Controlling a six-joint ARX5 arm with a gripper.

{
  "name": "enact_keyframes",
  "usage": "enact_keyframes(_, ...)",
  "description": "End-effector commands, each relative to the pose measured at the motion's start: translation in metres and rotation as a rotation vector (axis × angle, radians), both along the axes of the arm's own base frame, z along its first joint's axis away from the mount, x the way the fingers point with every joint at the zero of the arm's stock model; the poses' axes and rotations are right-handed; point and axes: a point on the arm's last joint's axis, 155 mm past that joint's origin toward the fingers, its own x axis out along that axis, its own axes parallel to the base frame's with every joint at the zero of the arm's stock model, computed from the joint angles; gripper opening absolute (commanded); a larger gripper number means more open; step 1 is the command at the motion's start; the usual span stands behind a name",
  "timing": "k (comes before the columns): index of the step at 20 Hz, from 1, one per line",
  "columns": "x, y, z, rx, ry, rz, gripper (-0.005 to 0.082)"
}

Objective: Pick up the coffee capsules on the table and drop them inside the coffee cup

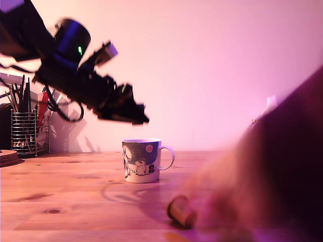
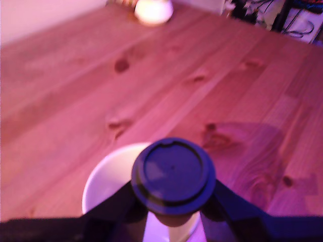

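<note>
One blue capsule point(image 2: 173, 175), round and flat-rimmed, is gripped by the gripper point(image 2: 174, 206) directly above the open white mug point(image 2: 103, 176), as seen only in the wrist view. In the exterior view, the mug's grey-blue print and handle are shown, and a tan capsule point(image 1: 181, 210) lies on the table point(image 1: 65, 201) nearer the camera, beside a large blurred shape point(image 1: 272, 176).

the black, blocky robot arm point(image 1: 75, 80) is built of angular dark segments. on top sits a rounded, glossy black-blue cylindrical housing point(image 1: 72, 36) with a small green indicator light point(image 1: 79, 50) at about 5 o'clock on its face. a pale grey rectangular block point(image 1: 105, 53) juts out at 3 o'clock from that housing. thin black cables point(image 1: 65, 113) loop beneath the arm. the dark two-fingered gripper point(image 2: 174, 214) shows wedge-shaped black fingers point(image 2: 118, 204) in the wrist view.
</note>
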Motion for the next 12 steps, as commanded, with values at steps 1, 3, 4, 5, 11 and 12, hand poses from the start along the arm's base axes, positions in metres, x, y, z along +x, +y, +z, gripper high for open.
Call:
enact_keyframes(1, 0.0067, 0.0012, -0.0067, -0.003, 0.011, 0.010, 0.0196)
enact_keyframes(3, 0.0080, 0.0008, -0.0070, -0.004, 0.008, 0.010, 0.0196)
enact_keyframes(4, 0.0081, 0.0007, -0.0068, -0.004, 0.008, 0.010, 0.0196)
enact_keyframes(5, 0.0082, 0.0007, -0.0067, -0.004, 0.007, 0.010, 0.0196)
enact_keyframes(11, 0.0100, 0.0000, -0.0034, -0.010, -0.009, 0.010, 0.0196)
enact_keyframes(12, 0.0105, -0.0002, -0.0026, -0.012, -0.013, 0.010, 0.0196)
